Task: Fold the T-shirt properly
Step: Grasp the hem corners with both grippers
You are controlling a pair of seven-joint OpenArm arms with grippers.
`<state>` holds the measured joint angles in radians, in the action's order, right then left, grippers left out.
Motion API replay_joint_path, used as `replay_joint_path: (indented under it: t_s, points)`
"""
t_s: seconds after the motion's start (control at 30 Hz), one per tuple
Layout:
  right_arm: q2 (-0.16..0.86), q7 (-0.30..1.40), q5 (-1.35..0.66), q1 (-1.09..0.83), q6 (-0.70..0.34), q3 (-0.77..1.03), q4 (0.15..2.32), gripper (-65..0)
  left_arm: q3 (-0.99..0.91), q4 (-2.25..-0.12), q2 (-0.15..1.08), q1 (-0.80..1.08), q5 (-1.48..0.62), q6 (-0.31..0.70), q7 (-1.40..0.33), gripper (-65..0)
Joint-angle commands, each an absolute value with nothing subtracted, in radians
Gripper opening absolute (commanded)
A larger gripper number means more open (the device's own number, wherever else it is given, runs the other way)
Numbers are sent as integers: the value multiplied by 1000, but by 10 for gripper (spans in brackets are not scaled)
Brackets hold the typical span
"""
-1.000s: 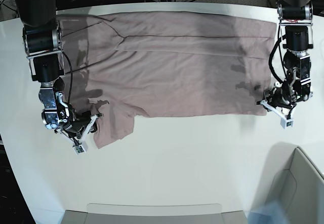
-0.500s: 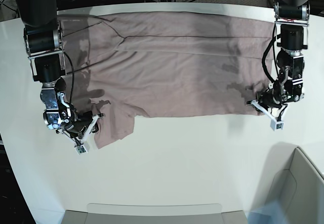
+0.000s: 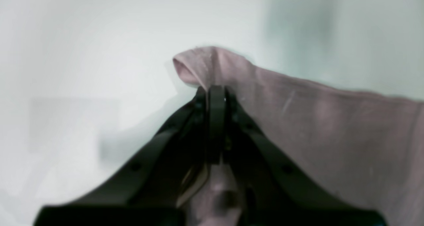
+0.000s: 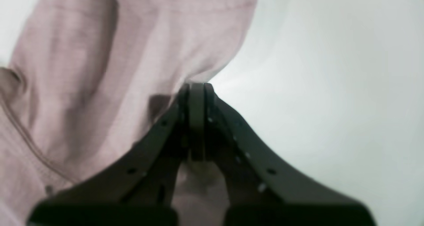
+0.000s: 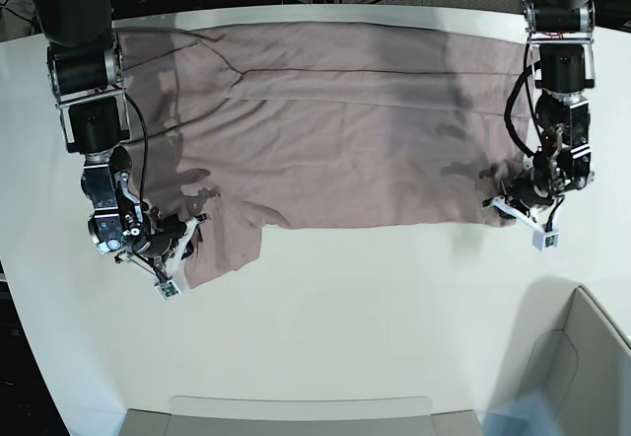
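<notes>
White worktop (image 5: 335,318) seen from above, with dark cabling beyond its far edge and a pale bin at the near corner. The shirt (image 5: 335,130) lies spread flat across the far half of the worktop, lengthwise from side to side, one sleeve hanging toward the near edge beside the right claw (image 5: 175,244). Both wrist views show the jaws pressed together on cloth: the right claw pinches the sleeve edge, the left claw (image 5: 513,209) pinches the near corner at the opposite end, where a small bunch of fabric stands up above the tips.

Step in hand, as judged: grip secured, lift and fold to follow. To do it well, both claws should rise together and level, carry the near edge over to the far edge at equal pace, and keep the cloth taut between them so no slack wrinkles are trapped. The thin pinch may slip if pulled sideways.

No brand, label or legible writing is visible; no printed mark shows in these views.
</notes>
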<state>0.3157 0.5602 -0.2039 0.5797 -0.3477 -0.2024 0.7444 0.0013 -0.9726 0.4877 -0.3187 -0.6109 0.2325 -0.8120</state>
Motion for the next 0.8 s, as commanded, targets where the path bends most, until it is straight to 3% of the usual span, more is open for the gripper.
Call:
replay_joint_path:
  t_s: [0.0,0.2,0.43,0.77]
  points:
    - [334,541,-211,641,-344,-196,774,-650,-24,-981,507,-337,-602,226,-811,-650]
    - [340,645,-213,685,-346,-194,794,-650,-71,-1017,516,-364,-602,226,-845,-650]
    - [361,777,-213,595,-346,-191,1013,-650,-139,-1181,516,-265,-601,226,-891,-650]
    - [354,885,-213,443,-348,44,1211,-650,-170,-1287,516,-166,-601,226,-914,-650]
